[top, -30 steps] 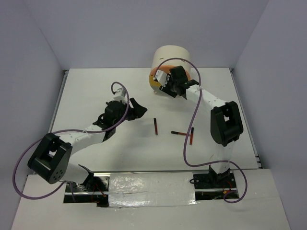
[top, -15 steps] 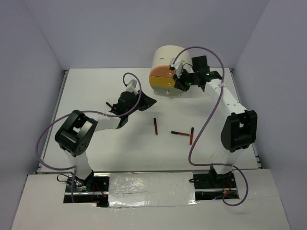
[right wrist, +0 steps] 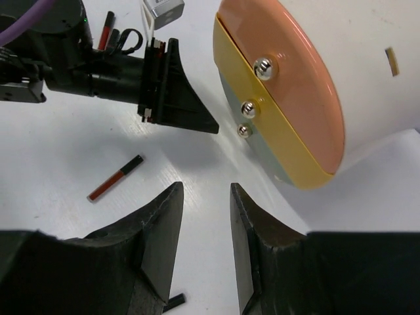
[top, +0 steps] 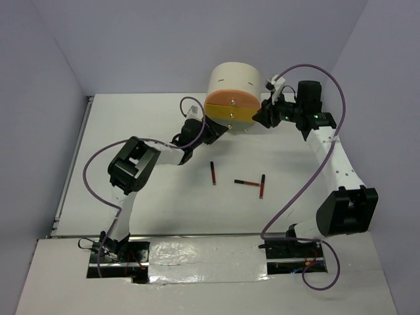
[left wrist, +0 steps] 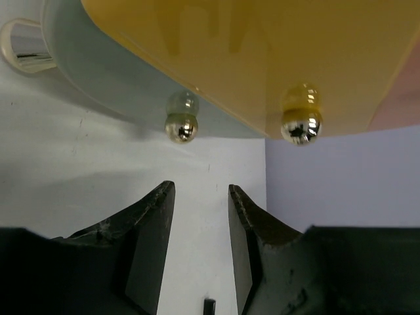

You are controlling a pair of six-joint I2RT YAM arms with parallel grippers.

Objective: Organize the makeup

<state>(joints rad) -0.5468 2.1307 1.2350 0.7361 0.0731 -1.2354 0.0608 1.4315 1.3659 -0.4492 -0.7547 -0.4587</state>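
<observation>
**A:** What is the left claw doing?

**B:** It is hovering with its jaws standing apart, gripping nothing. A round silver knob is sitting just ahead of its tips, on the grey-green bottom drawer of the large cream cylinder.

**A:** And the makeup?

**B:** A thin dark-red and black stick is lying on the white table behind that claw, toward the bases. Two more such sticks are lying further right, possibly touching; it's too small to tell.

**A:** The right claw?

**B:** Its jaws are gaping too, empty, and it is facing the drawers from the other side.
</observation>
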